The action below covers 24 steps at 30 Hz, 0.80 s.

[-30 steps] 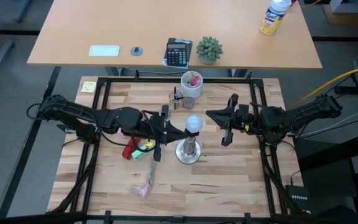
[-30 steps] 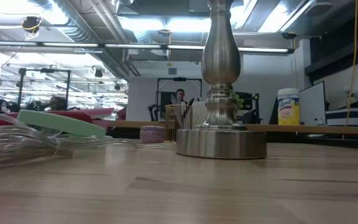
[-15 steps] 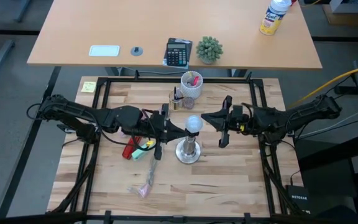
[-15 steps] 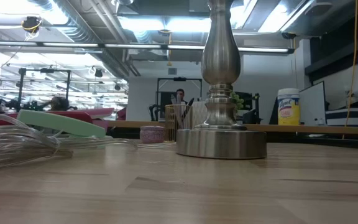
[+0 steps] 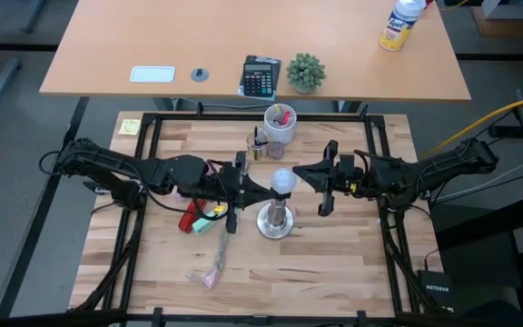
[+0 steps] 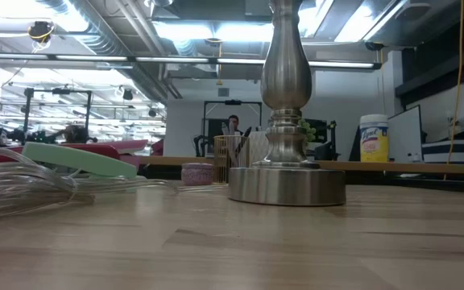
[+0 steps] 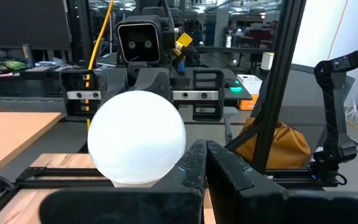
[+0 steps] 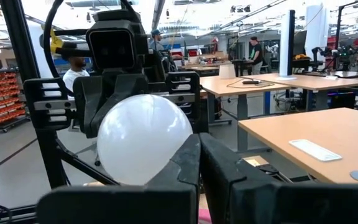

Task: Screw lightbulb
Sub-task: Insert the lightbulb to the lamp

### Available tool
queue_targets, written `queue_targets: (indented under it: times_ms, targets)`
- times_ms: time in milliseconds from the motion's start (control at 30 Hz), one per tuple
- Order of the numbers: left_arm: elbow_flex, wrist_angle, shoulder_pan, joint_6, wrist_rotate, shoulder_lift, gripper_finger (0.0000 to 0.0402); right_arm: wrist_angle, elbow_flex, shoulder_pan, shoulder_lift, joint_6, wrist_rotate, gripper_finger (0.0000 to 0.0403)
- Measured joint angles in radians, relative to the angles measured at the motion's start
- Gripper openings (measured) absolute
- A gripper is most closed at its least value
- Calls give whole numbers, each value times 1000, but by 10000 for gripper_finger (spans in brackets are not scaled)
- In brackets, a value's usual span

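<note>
- The lightbulb (image 5: 283, 181) sits on top of the silver lamp stand (image 5: 277, 221) in the middle of the wooden worktop (image 5: 334, 254). It is round and white.
- The left gripper (image 5: 260, 190) is just beside the lightbulb on its left. Its jaws are shut tight with nothing between them. In the left wrist view the lightbulb (image 7: 137, 137) shows close to the dark fingers (image 7: 194, 163).
- The right gripper (image 5: 304, 172) is just beside the lightbulb on its right. Its jaws are shut tight too and hold nothing. In the right wrist view the lightbulb (image 8: 144, 139) sits right by the dark fingers (image 8: 188, 158).
- I cannot tell if either gripper touches the lightbulb.
- A white cup (image 5: 280, 123) stands near the back of the worktop. It has pink and yellow things in it.
- A small wire cup (image 5: 258, 145) stands just in front of the white cup. It holds dark pens.
- A red thing (image 5: 190, 218) and a green thing (image 5: 212, 214) lie under the left arm.
- A bundled clear cord (image 5: 209, 271) lies near the front of the worktop.
- A yellow sticky note (image 5: 130, 126) sits at the back left corner.
- On the far desk (image 5: 198, 36) there are a calculator (image 5: 261, 76), a little green plant in a pot (image 5: 305, 72), and a tub of wipes (image 5: 399, 24).
</note>
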Motion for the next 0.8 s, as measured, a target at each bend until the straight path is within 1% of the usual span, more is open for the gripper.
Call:
queue_targets:
  times_ms: [233,433,800]
  targets:
    - [0,-1,0,0,-46,0,3,-1,0,0,0,0,-19,14]
    - [0,-1,0,0,-51,0,3,0,0,0,0,0,-51,14]
    - [0,-1,-2,-6,-88,0,3,-8,0,1,-3,0,-51,14]
